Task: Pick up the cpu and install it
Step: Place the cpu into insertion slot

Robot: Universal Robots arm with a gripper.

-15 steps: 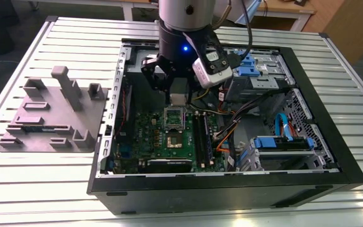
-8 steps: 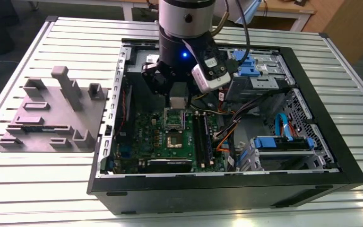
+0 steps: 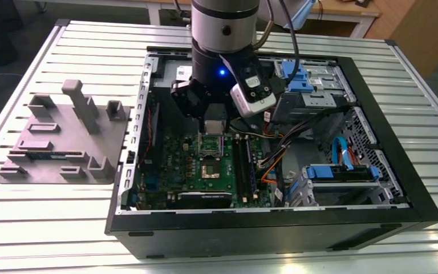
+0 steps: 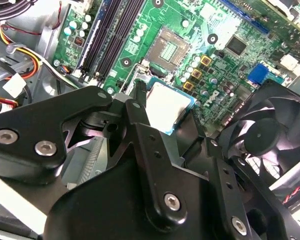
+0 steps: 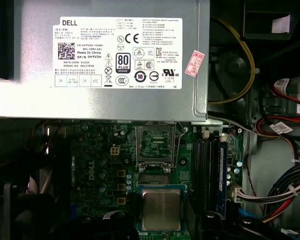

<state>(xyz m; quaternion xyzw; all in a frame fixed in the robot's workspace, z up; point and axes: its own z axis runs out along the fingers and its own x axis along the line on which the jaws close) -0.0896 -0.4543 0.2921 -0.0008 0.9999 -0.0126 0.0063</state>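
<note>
- A slatted metal counter [image 3: 52, 228] carries an open computer case [image 3: 280, 225].
- The cpu [image 5: 161, 209] is clamped flat between the two black fingers [image 4: 140, 107] of the tool [image 4: 169, 112], silvery top facing up.
- It hangs over the green board, just beside the socket [image 5: 155, 142] and not in it.
- The socket's metal frame stands open, its greenish-gold centre uncovered.
- Dark memory slots [image 5: 210, 170] run alongside the socket.
- A big grey box with a white label [image 5: 105, 55] sits just beyond the socket.
- A black fan [image 4: 270, 135] is near the socket.
- A grey moulded tray [image 3: 59, 142] lies well apart from the socket, outside the case, on the exterior view's left.
</note>
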